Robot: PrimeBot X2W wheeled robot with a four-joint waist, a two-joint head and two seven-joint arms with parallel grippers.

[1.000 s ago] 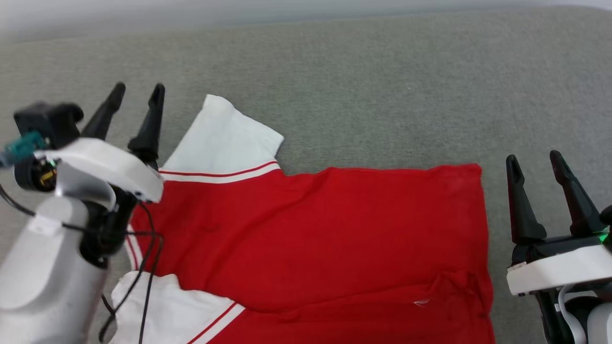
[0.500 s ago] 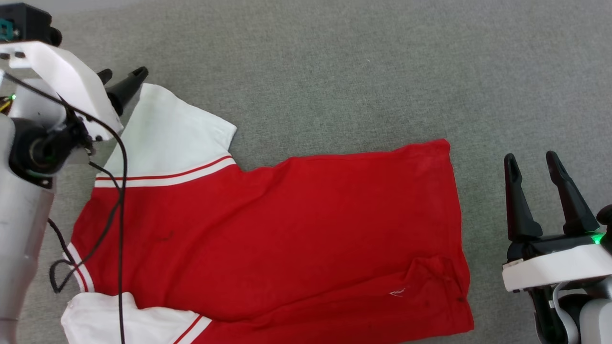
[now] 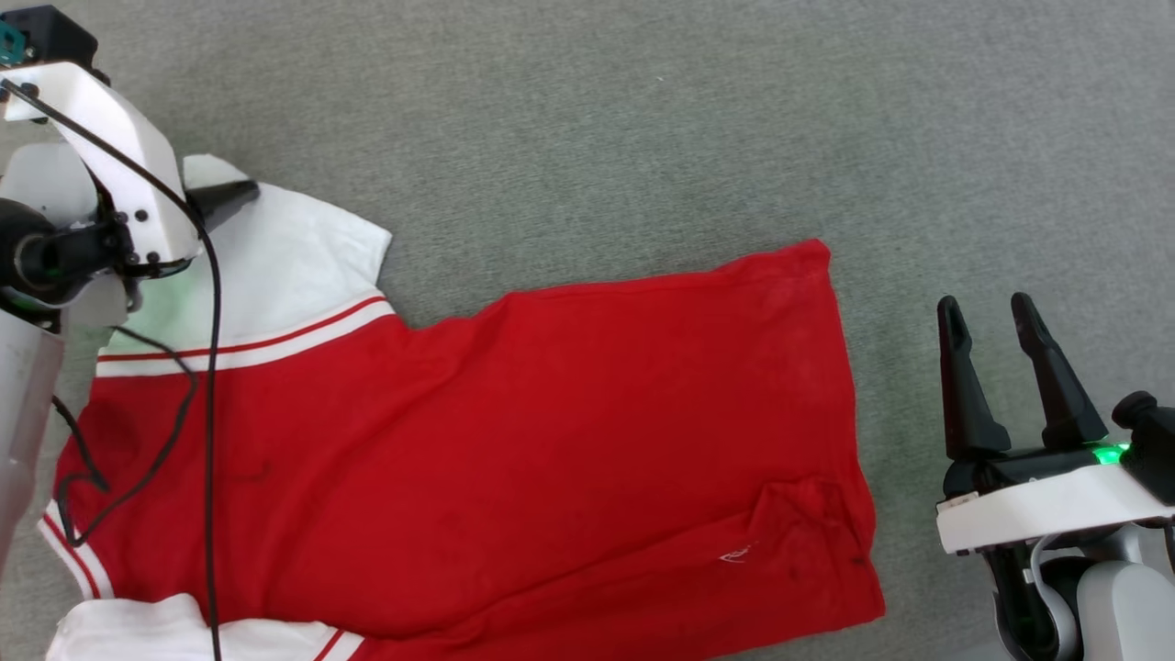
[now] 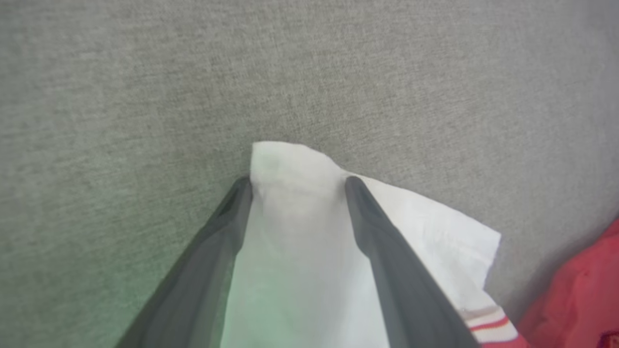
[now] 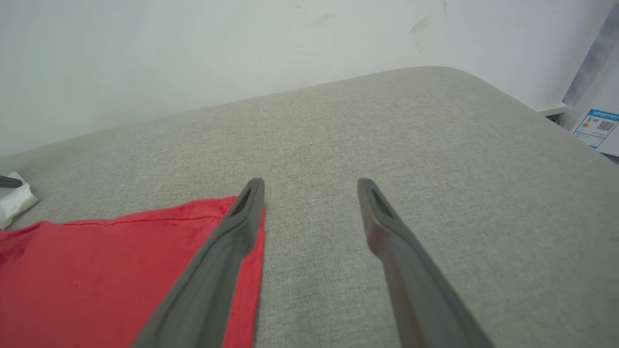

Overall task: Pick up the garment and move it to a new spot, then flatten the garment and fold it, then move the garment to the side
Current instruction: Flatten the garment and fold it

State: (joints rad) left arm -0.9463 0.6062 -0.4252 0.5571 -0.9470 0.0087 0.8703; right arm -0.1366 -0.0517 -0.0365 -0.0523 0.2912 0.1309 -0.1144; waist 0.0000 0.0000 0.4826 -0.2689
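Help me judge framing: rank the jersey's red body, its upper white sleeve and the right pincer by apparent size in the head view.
1. Red body.
2. White sleeve, partly behind the left arm.
3. Right pincer, nearer the camera; close call with sleeve.

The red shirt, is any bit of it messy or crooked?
Mostly flat, but two spots stand out in the head view. The garment has a puckered bunch of wrinkles near its lower right corner, and the near white sleeve at the bottom left looks bunched up rather than spread out.
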